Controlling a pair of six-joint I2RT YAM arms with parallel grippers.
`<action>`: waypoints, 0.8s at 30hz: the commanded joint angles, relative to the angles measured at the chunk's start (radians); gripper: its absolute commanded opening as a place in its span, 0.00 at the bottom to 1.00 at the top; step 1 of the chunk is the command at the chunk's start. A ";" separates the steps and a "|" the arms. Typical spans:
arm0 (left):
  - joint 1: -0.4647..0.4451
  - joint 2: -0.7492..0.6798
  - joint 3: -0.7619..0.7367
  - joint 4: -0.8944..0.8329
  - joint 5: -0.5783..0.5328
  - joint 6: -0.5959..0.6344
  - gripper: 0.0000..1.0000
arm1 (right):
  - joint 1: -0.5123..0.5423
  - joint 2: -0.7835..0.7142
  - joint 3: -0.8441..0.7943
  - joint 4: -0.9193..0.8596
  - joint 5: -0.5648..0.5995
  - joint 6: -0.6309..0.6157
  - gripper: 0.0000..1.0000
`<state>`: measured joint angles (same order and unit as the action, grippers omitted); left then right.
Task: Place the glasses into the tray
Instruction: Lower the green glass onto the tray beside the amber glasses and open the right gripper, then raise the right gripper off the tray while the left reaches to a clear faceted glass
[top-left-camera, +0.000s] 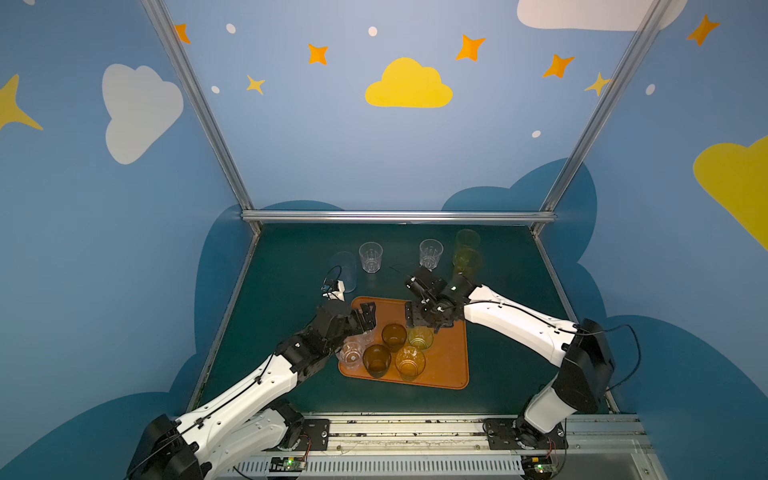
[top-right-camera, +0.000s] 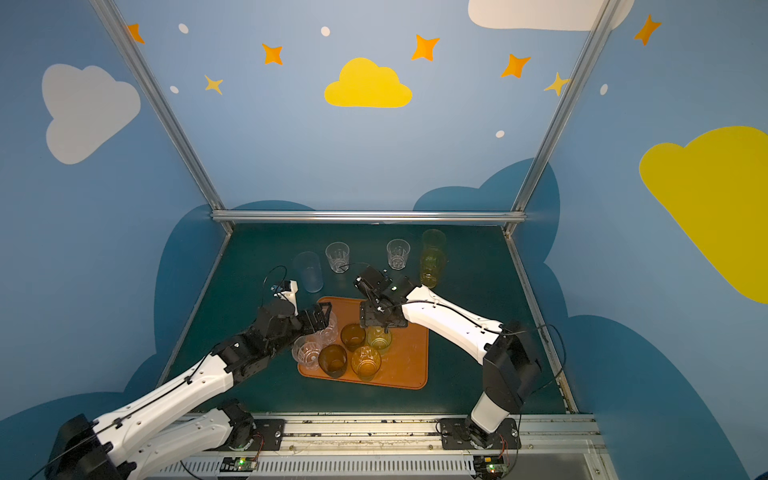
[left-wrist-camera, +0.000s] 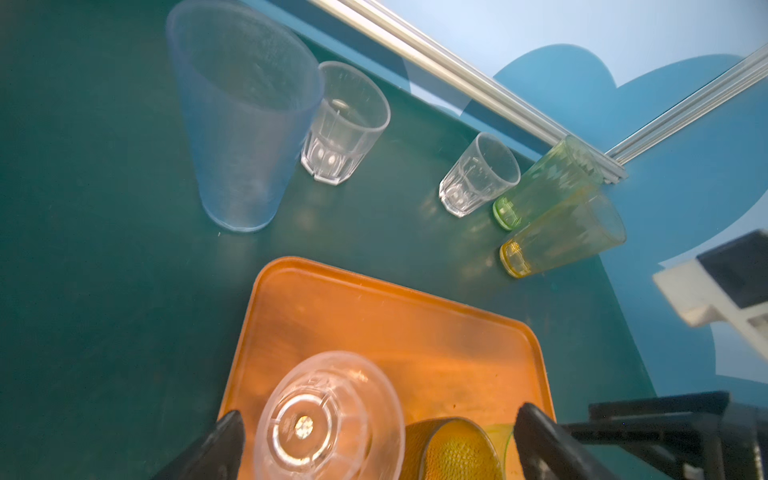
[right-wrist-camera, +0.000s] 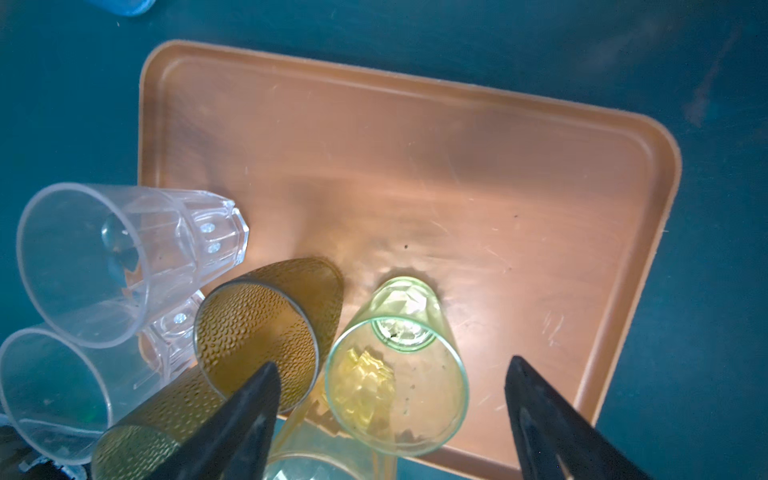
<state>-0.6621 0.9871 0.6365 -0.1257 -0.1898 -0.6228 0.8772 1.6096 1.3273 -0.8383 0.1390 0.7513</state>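
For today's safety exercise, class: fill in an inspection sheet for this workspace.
Surface: dark green tabletop.
Job's things: orange-brown rectangular plastic tray holds two clear faceted tumblers, two dark brown tumblers, small green tumbler, amber tumbler; outside: tall frosted bluish tumbler, two clear faceted tumblers, one tall green tumbler, one tall yellow tumbler.
Clutter: nothing seen.
Tools: left tool open over a clear tumbler; right tool open over green tumbler.
Cables: black loop at left wrist.
Surroundings: blue painted walls, aluminium frame.

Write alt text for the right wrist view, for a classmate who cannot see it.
The open right gripper straddles a small green glass standing on an orange tray, without touching it. Two dark brown glasses and two clear faceted glasses cluster nearby.
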 joint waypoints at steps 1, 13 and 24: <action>0.006 0.058 0.078 -0.039 -0.012 0.040 1.00 | -0.041 -0.064 -0.057 0.113 -0.050 -0.036 0.84; 0.047 0.340 0.322 -0.083 0.070 0.052 1.00 | -0.159 -0.254 -0.208 0.312 -0.139 -0.111 0.84; 0.140 0.541 0.495 -0.062 0.124 0.163 1.00 | -0.233 -0.415 -0.411 0.452 -0.176 -0.110 0.84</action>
<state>-0.5488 1.4857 1.0725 -0.1852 -0.0959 -0.5247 0.6586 1.2385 0.9565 -0.4610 -0.0021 0.6395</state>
